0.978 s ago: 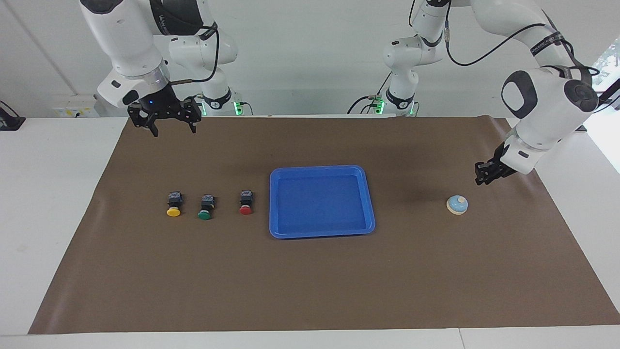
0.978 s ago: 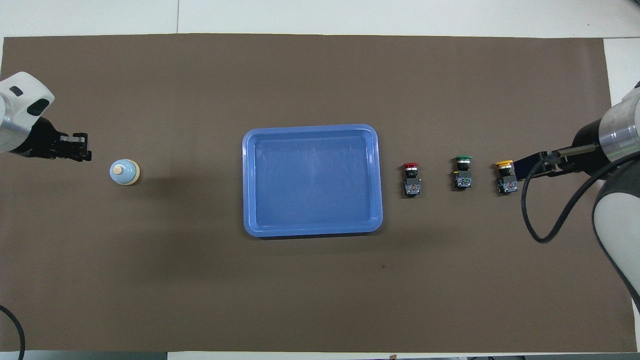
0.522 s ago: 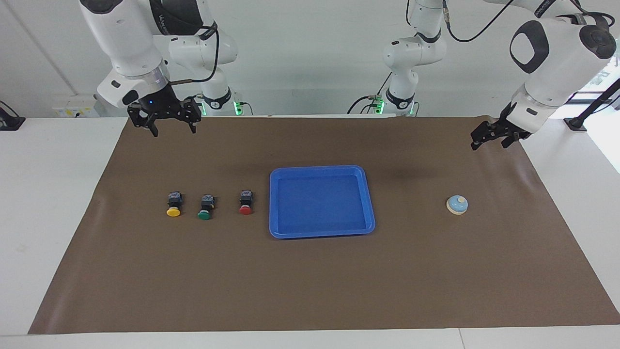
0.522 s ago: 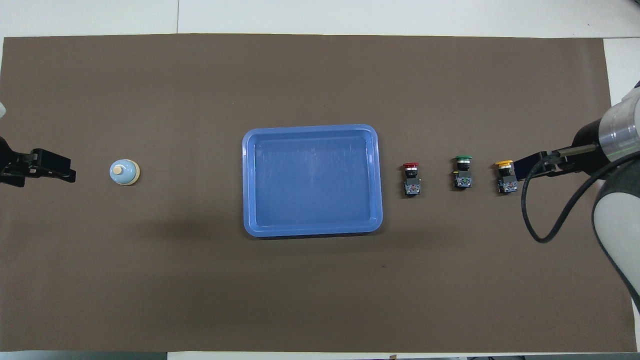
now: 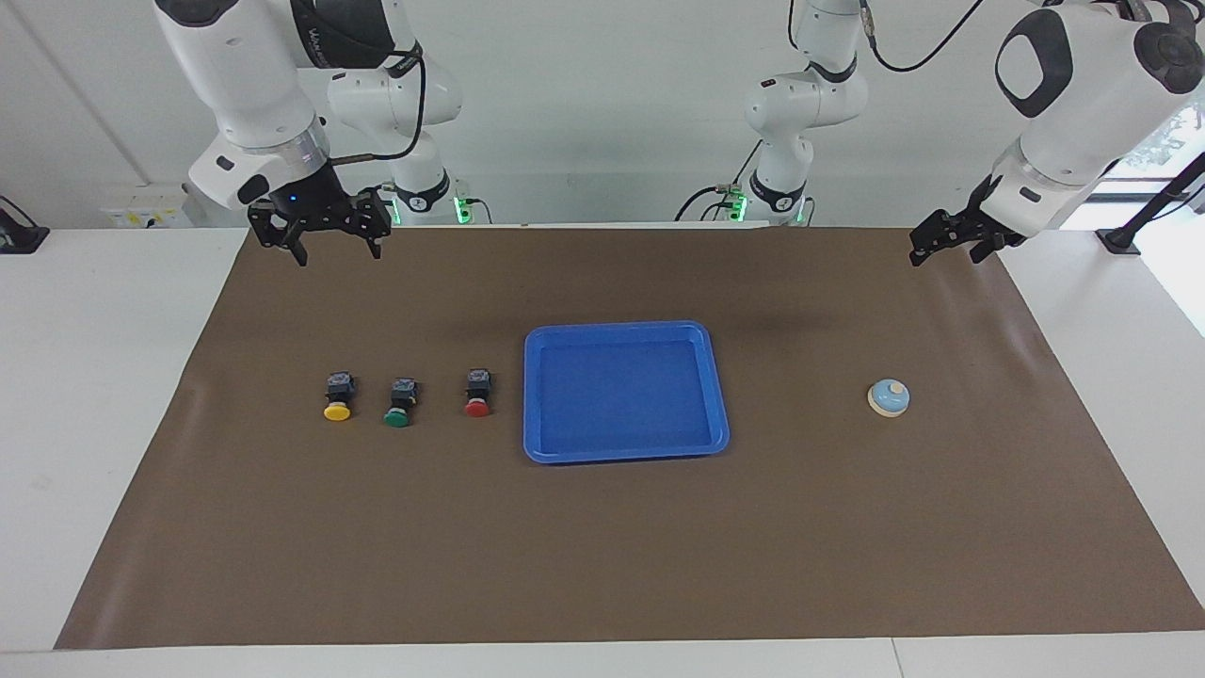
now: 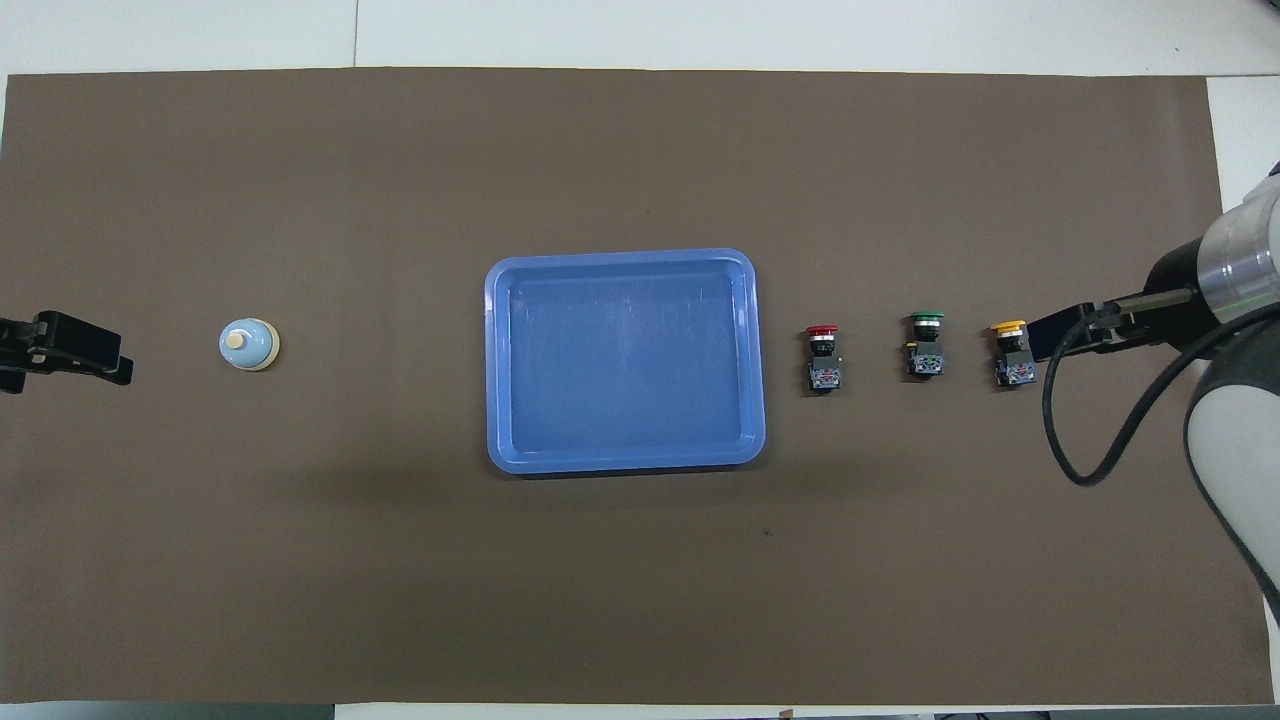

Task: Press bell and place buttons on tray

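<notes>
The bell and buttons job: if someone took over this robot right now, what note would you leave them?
Left hand: open, empty, raised over the mat's edge near its own base.
Right hand: open, empty, waiting up at its end.
Bell: on the mat toward the left arm's end, untouched now.
Yellow button, green button, red button: in a row beside the tray, red closest to it.
Done: no button is in the tray; whether the bell was pressed cannot be told.
Left: all three buttons into the tray.

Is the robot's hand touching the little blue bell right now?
Apart. The facing view shows the left hand raised well above the mat, with bare brown mat between it and the bell.
</notes>
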Available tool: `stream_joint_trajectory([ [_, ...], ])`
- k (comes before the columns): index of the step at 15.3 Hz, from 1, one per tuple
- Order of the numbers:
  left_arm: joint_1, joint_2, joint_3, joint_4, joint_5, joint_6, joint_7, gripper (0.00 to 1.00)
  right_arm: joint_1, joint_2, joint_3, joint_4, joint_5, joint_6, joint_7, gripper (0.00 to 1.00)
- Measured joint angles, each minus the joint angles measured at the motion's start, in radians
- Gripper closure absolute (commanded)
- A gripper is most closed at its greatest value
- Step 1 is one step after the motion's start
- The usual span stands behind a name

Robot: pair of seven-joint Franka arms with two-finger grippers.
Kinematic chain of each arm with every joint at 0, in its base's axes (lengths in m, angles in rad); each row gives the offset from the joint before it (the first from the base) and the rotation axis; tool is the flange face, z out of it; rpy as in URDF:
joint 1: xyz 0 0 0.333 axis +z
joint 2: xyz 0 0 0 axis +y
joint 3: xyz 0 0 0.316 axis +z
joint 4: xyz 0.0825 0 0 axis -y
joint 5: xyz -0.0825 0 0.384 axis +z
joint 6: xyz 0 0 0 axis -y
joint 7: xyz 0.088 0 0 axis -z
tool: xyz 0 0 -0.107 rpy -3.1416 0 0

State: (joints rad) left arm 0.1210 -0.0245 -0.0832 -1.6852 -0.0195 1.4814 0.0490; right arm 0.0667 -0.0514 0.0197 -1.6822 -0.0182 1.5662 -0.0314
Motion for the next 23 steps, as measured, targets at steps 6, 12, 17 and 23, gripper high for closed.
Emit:
stream_joint_trajectory([
  [6, -0.041, 0.002, 0.000, 0.022, 0.000, -0.017, 0.000, 0.00, 0.000, 0.000, 0.000, 0.000, 0.000, 0.000, 0.000, 0.00],
  [12, -0.041, 0.002, 0.000, 0.047, 0.000, -0.030, 0.000, 0.00, 0.000, 0.000, 0.000, 0.000, 0.000, 0.000, 0.000, 0.00],
  [17, -0.042, 0.001, 0.001, 0.047, 0.000, -0.030, 0.000, 0.00, -0.017, 0.000, -0.002, 0.000, 0.000, 0.000, 0.002, 0.00],
  [23, -0.042, 0.001, 0.002, 0.048, 0.000, -0.030, 0.000, 0.00, -0.127, -0.002, -0.004, -0.052, 0.001, 0.066, 0.000, 0.00],
])
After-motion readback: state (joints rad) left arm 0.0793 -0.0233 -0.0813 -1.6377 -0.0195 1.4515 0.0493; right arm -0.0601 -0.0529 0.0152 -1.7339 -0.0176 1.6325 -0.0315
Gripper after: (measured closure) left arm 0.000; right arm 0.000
